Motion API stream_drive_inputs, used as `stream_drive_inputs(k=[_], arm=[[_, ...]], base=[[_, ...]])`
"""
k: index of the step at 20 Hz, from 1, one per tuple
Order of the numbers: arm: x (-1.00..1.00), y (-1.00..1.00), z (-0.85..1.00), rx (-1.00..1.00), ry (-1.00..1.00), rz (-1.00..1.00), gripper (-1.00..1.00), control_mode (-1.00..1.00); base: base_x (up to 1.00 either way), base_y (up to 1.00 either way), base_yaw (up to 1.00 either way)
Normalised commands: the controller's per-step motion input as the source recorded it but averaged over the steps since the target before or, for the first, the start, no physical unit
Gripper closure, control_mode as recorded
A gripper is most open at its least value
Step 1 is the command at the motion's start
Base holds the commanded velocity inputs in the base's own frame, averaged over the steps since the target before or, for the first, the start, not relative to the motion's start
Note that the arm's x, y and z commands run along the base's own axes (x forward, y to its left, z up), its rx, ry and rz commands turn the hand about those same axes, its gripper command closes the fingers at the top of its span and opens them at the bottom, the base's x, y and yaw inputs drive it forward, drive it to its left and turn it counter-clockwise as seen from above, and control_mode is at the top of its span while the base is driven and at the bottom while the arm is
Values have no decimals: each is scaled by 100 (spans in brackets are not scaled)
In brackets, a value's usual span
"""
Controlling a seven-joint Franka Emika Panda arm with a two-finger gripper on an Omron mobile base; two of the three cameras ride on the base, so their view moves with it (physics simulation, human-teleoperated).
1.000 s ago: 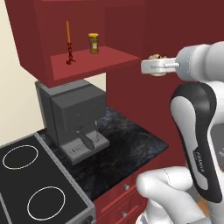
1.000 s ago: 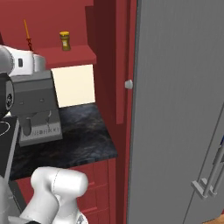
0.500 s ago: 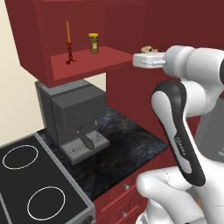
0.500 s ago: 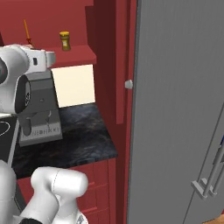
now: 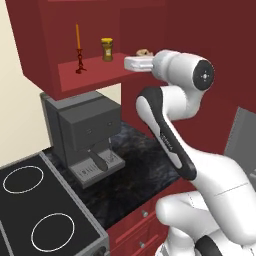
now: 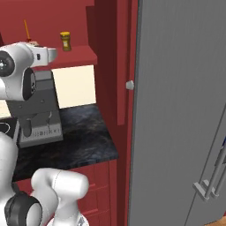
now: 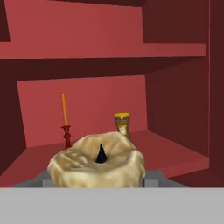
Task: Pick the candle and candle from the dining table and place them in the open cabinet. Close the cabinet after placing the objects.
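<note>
Hand view, nearest, at 6 o'clock: holds a short squat tan-yellow candle with a black wick, clamped in the two-finger gripper, with grey fingers pressed against its 3 and 9 o'clock sides. Faces into the open dark red wooden wall cabinet. Shows, beyond the candle on the red lower shelf, a thin orange taper on a small dark red stand at 11 o'clock and a small yellow lidded jar at 1 o'clock, both upright and well apart from each other.

Left base view, near to far:
- At 8 o'clock: black stove top with white ring burners.
- At 6 o'clock: black marbled stone counter over dark red drawer fronts.
- At 9 o'clock of the arm: grey coffee machine, standing on the counter directly under the cabinet.
- At 12 o'clock: gripper level with the shelf's front edge, just beside its 3 o'clock end, with the squat candle seen above the white hand. Cannot tell whether the candle is over the shelf.
- On the shelf: taper at 9 o'clock of the jar.

Right base view:
- At 3 o'clock: tall grey refrigerator front.
- At 12 o'clock: dark red cabinet door, swung open and seen edge-on, with a round silver knob.
- At 10 o'clock: taper and jar on the shelf, above the coffee machine.
</note>
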Motion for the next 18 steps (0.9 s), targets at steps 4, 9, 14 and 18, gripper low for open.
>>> stream_drive_inputs(k=[4, 9, 14, 18], arm=[[75, 9, 0, 0, 9, 0, 100, -100], [37, 0, 0, 0, 14, 0, 100, -100], [0, 0, 0, 0, 0, 0, 100, -100], [0, 0, -3, 0, 0, 0, 100, -100]], base=[[0, 0, 0], [0, 0, 0], [0, 0, 0], [0, 0, 0]])
